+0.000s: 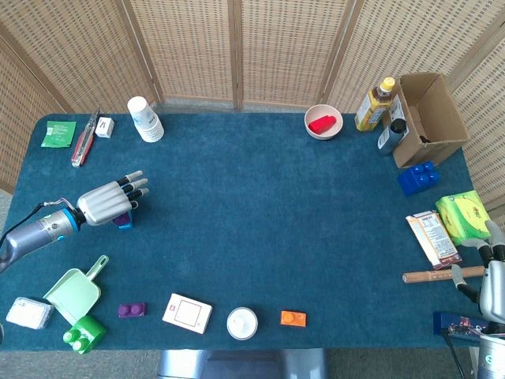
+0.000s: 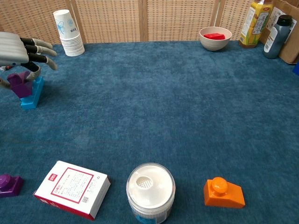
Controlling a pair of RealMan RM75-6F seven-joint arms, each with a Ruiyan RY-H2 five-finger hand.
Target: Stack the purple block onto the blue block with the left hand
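purple block sits tilted against blue block.

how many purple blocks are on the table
2: one purple block under the left hand, against the light blue block; the second purple block near the front edge beside the green scoop.

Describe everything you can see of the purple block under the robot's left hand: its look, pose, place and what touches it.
The purple block is a small, plastic-looking toy brick with a raised stud on top. It sits tilted on the light blue block, near the table's left edge, not squarely seated. The left hand is over it, with its fingers spread forward; a lower finger seems to touch the block's top, though the contact is partly hidden. In the head view the hand covers most of the block.
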